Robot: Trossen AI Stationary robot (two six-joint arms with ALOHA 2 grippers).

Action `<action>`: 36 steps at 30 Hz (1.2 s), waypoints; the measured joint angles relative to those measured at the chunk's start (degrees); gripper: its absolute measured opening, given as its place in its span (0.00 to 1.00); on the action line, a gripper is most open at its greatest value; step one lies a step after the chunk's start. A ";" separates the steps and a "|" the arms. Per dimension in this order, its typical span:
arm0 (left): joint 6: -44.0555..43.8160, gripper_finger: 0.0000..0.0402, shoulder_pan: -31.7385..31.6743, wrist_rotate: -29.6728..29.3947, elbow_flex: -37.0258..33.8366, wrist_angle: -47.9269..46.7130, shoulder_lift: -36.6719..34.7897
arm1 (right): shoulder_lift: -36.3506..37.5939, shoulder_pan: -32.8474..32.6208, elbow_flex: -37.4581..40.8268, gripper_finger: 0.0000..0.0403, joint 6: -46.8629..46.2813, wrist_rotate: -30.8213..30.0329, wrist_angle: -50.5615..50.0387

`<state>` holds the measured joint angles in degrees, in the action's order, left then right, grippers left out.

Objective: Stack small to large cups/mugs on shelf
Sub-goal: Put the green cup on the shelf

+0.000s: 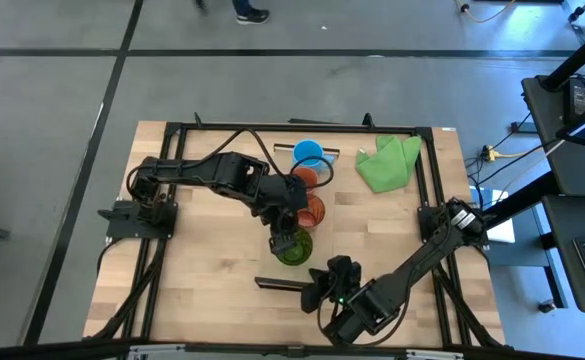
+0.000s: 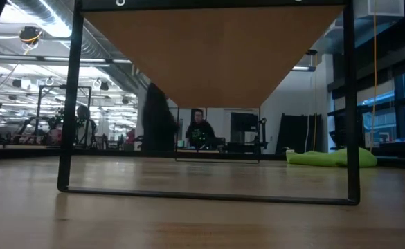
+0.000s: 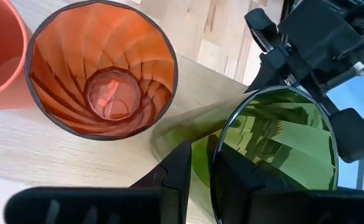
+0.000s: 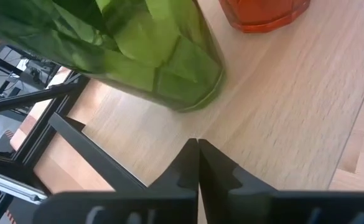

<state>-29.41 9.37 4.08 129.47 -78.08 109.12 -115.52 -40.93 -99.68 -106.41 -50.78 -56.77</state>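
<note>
Pale wooden table (image 1: 202,270) over grey floor; left fingers (image 3: 177,180) pinch the green tumbler's (image 1: 293,247) rim, right fingers (image 4: 197,163) pressed together.

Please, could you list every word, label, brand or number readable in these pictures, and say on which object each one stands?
None can be read. The green tumbler, the red tumbler, the blue mug and the green cloth carry no print. Pale marks on the right end effector body are cropped, unreadable.
</note>
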 joint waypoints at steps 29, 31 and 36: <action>2.60 0.14 -0.06 0.32 0.02 -0.87 -0.11 | 0.11 -0.01 0.00 0.02 0.00 -0.52 1.04; 2.64 0.14 -0.04 0.31 0.02 -0.77 -0.09 | 0.11 -0.02 0.00 0.02 0.00 -0.52 1.19; 2.64 0.14 -0.03 0.41 0.02 -0.76 -0.11 | 0.13 -0.03 0.00 0.02 0.02 -0.55 1.32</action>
<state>-26.76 9.34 4.49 129.49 -78.85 109.01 -115.39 -40.95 -99.68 -106.39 -51.33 -55.46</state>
